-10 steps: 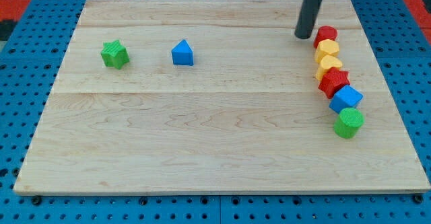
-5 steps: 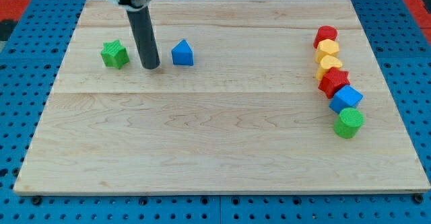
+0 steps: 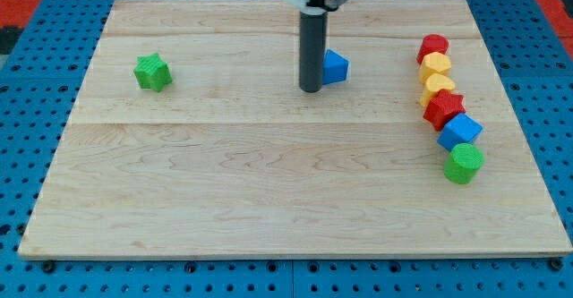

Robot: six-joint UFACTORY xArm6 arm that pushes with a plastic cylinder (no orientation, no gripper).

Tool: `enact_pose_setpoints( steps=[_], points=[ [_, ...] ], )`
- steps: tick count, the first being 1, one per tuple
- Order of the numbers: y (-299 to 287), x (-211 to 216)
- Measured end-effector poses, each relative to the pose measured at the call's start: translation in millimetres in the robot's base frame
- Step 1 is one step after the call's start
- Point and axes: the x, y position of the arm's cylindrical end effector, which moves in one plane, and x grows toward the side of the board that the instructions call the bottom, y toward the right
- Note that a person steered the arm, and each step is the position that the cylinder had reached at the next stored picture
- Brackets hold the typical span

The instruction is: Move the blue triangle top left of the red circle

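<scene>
The blue triangle lies on the wooden board, right of the middle near the view's top. My tip touches its left side, and the rod hides its left edge. The red circle sits at the top of a column of blocks on the view's right, well right of the triangle.
Below the red circle stand a yellow block, a yellow heart, a red star, a blue cube and a green cylinder. A green star sits at the far left.
My tip went from beside the red circle to the triangle's left, then pushed the blue triangle rightward toward the column. The other blocks have not moved.
</scene>
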Motion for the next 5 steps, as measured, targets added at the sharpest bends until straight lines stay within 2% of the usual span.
enact_pose_setpoints(
  steps=[2, 3, 4, 5],
  points=[
    [53, -89],
    [44, -67],
    [20, -74],
    [42, -105]
  ],
)
